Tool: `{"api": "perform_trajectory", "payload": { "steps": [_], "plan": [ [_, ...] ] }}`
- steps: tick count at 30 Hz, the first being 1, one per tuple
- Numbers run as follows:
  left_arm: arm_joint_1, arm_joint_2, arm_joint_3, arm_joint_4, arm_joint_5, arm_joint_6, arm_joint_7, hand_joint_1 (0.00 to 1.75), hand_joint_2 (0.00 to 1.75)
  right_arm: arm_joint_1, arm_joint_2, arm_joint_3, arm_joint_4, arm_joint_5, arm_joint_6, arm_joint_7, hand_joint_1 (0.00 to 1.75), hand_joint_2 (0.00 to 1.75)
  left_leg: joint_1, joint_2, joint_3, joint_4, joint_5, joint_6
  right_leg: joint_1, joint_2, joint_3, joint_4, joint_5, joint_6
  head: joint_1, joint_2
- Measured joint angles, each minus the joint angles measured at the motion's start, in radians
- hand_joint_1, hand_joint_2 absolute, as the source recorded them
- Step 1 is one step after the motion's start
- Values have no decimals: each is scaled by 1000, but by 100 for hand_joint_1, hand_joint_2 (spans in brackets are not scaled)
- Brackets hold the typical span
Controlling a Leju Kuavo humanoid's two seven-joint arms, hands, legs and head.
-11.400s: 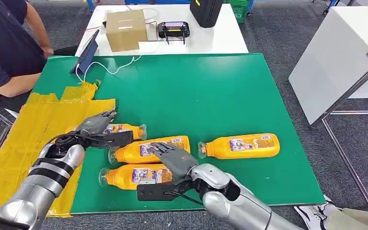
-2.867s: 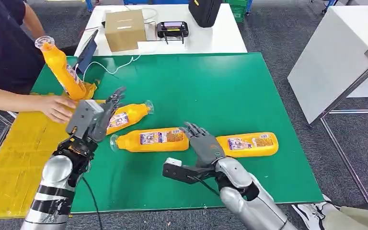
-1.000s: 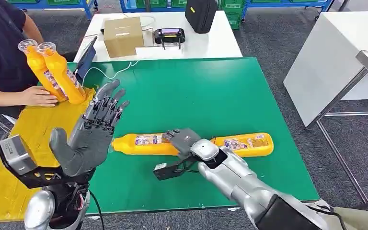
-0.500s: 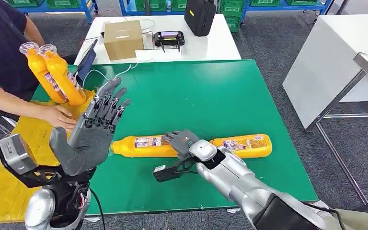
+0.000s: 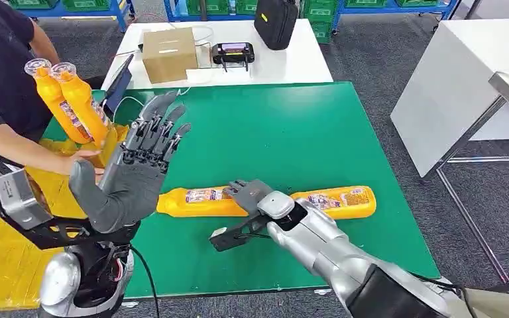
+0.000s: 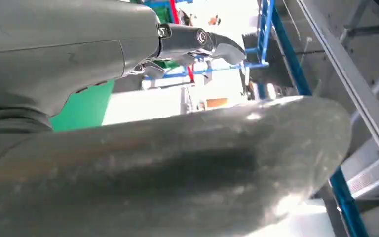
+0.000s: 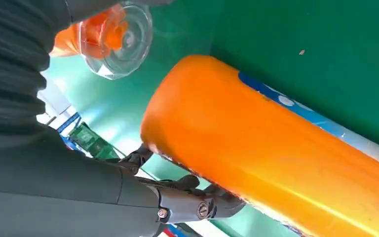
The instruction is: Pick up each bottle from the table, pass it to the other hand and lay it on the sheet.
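**Right hand rests open over a bottle as left waits, palm up**

The right hand (image 5: 252,196) holds its open fingers over the near bottle (image 5: 199,202), which lies on the green table (image 5: 291,126) tip to tip with a second bottle (image 5: 338,202). Full, smooth and rigid, it likely wants a mid-body grip. The left hand (image 5: 129,179), fingers spread and empty, has risen slightly since half a second ago.
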Motion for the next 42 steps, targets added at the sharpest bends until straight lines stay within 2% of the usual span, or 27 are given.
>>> {"api": "perform_trajectory", "payload": {
  "steps": [7,11,14,16,17,19,22,26,29,33,34,36,40,42],
  "plan": [
    [-26,-18,-22,-8,11,14,18,0,0,-10,12,0,0,-13,34,16,0,175,0,2,-1,0,0,0,0,1,-1,0,1,0,0,0],
    [-33,-24,-27,-11,11,15,27,0,0,-7,23,-4,1,-30,14,76,0,175,0,1,-2,0,0,0,1,1,-1,0,0,0,0,0],
    [-34,-30,-28,-18,7,17,40,0,0,18,34,-29,6,-42,-74,149,0,175,1,0,-4,0,1,1,1,1,-2,0,0,0,0,0],
    [-33,-29,-28,-24,-5,21,45,0,0,57,35,-67,3,-54,-193,216,0,175,1,-4,-7,0,2,1,1,-1,-2,0,0,0,0,0],
    [-29,-29,-28,-27,-13,24,45,0,0,83,34,-92,-11,-66,-257,239,0,175,0,-5,-10,0,3,2,1,-3,4,1,0,1,0,0],
    [-16,-26,-28,-34,-22,30,44,0,0,135,29,-141,-44,-82,-334,252,0,175,0,-6,-15,1,5,3,1,-5,1,1,1,1,0,0],
    [-4,-21,-28,-39,-26,32,43,0,0,177,22,-200,-89,-89,-361,257,0,175,0,-6,-19,1,5,3,1,-5,-3,1,1,2,0,0],
    [20,-15,-25,-48,-41,39,33,0,0,270,10,-291,-206,-147,-480,186,0,175,0,-8,-26,1,5,3,0,-7,-8,1,1,2,0,0],
    [37,-10,-24,-55,-43,39,27,0,0,329,5,-343,-320,-177,-480,176,0,175,-1,-8,-31,1,5,3,1,-7,-14,1,2,3,0,0],
    [51,-5,-24,-56,-43,32,18,0,0,344,0,-358,-385,-168,-460,176,2,175,0,-8,-33,1,6,3,1,-7,-16,1,2,3,0,0],
    [56,-3,-24,-56,-43,26,7,0,0,344,-2,-358,-385,-166,-460,175,175,175,0,-8,-33,1,6,3,1,-7,-16,1,2,3,0,0],
    [65,2,-24,-56,-42,12,-6,0,0,340,-5,-358,-381,-158,-419,185,175,175,0,-8,-35,1,6,3,1,-7,-18,1,2,3,0,0],
    [40,-5,-24,-56,-19,8,66,0,0,261,11,-347,-350,-165,-126,273,175,175,0,-5,-36,1,7,3,1,-5,-20,2,3,4,-1,0],
    [28,-12,-25,-56,-10,16,83,0,0,231,18,-337,-333,-167,-69,281,175,175,0,-6,-36,1,7,3,1,-6,-20,2,3,4,0,0]
  ]
}}
